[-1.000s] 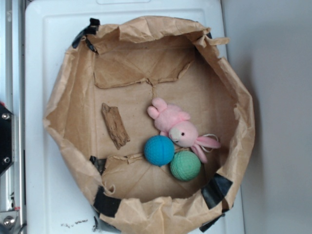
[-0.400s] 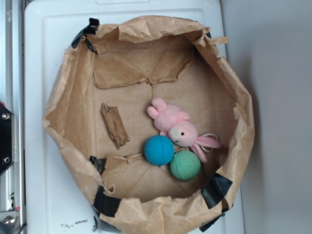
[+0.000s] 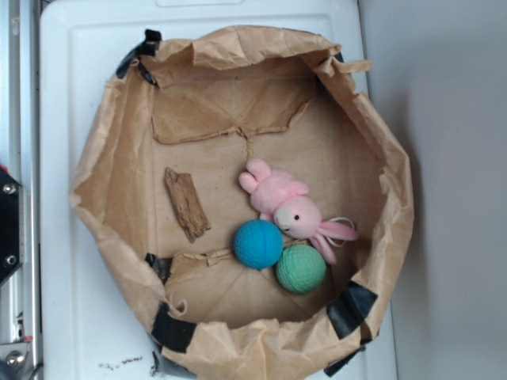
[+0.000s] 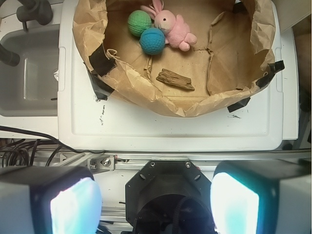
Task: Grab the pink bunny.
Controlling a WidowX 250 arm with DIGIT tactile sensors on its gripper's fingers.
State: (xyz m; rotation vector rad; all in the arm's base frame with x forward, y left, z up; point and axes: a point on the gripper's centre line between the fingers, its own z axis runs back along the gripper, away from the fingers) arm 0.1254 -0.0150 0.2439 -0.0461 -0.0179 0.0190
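1. White moulded worktop point(image 3: 71, 317) fills most of the exterior view, with a grey wall along the right edge and a metal rail down the left edge.
2. On the worktop sits a crumpled brown paper bag point(image 3: 103, 198), rolled down into a wide open basin, with black tape patches at its upper left rim and along its lower rim.
3. The pink bunny point(image 3: 287, 207) lies on the paper floor right of centre, its feet toward the upper left and its ears trailing toward the lower right.
4. A blue ball point(image 3: 258, 244) rests just below the bunny, touching its head side; a green ball point(image 3: 301, 269) sits at the lower right of the blue one, against it and under the bunny's ears.
5. A piece of brown wood point(image 3: 187, 203) lies left of centre, well apart from the toys, tilted from upper left to lower right.
6. In the wrist view the same bag point(image 4: 122, 83) is in the upper half of the frame, with the bunny point(image 4: 174, 28) near the top centre, the blue ball point(image 4: 152, 41) just left of and below it, the green ball point(image 4: 139, 22) further to the upper left, and the wood point(image 4: 174, 79) lower down.
7. The tool point(image 4: 156, 202) appears at the bottom of the wrist frame, its two pale fingers point(image 4: 73, 204) spread wide apart and holding nothing, well away from the bag.
8. A white sink-like recess point(image 4: 29, 73) lies at the left of that view, with dark cables below it.
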